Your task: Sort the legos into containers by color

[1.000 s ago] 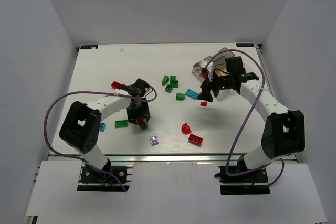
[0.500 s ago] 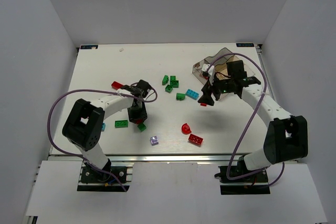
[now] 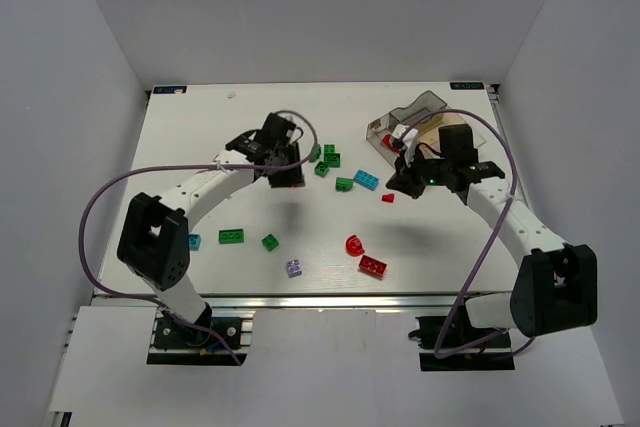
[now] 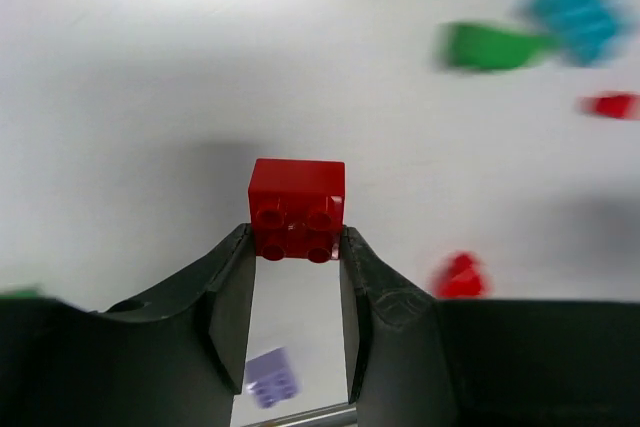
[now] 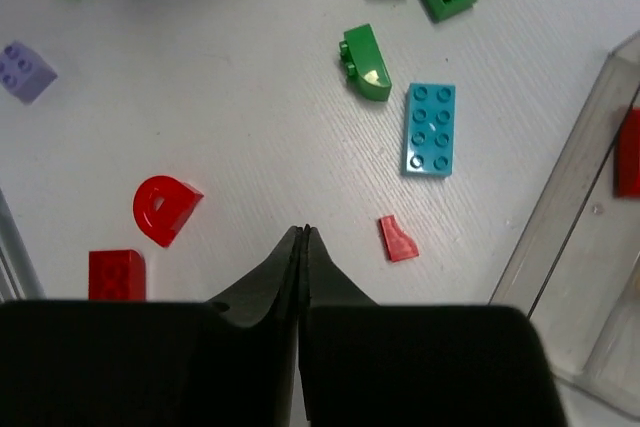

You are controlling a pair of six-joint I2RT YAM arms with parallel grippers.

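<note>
My left gripper (image 4: 296, 237) is shut on a red brick (image 4: 297, 209) and holds it above the table; in the top view it (image 3: 284, 173) hangs left of a green cluster (image 3: 325, 157). My right gripper (image 5: 302, 232) is shut with nothing between its fingers, well above the table beside a small red piece (image 5: 398, 238). In the top view it (image 3: 402, 185) sits just in front of the clear tray (image 3: 405, 112). A cyan brick (image 5: 431, 129) and a green sloped brick (image 5: 367, 63) lie ahead of it. A red curved piece (image 5: 163, 209) and a red brick (image 5: 117, 275) lie to its left.
Near the front edge lie two green bricks (image 3: 232, 236) (image 3: 270, 242), a small cyan one (image 3: 195, 241) and a pale purple one (image 3: 294, 268). The tray wall (image 5: 575, 207) stands close on the right of my right gripper. White walls enclose the table.
The left gripper closed on the red brick, lifted it and carried it up and to the right. The right gripper snapped shut, empty, and barely moved.
</note>
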